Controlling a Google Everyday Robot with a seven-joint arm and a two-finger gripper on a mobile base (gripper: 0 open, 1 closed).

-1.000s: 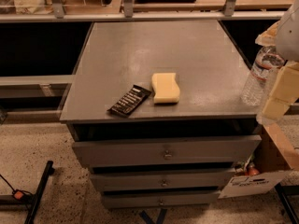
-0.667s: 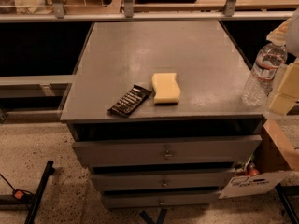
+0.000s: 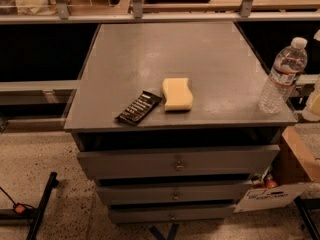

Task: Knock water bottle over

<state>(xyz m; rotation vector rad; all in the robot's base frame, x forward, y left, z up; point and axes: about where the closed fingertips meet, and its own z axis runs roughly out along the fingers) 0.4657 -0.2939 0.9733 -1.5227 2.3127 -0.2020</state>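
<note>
The water bottle (image 3: 282, 76) is clear ribbed plastic with a white cap and a white-and-red label band. It stands upright at the front right corner of the grey cabinet top (image 3: 200, 49), close to the right edge. Only a cream-coloured part of my gripper (image 3: 315, 101) shows, at the far right edge of the camera view. It is to the right of the bottle and apart from it. The rest of the gripper is out of view.
A yellow sponge (image 3: 177, 94) and a black flat packet (image 3: 139, 107) lie near the front middle of the top. Several drawers (image 3: 175, 164) sit below. A cardboard box (image 3: 300, 164) stands on the floor at the right. A shelf rail (image 3: 150, 16) runs behind.
My gripper has drawn back to the right, away from the bottle and mostly out of view. The bottle now shows whole and still stands upright.
</note>
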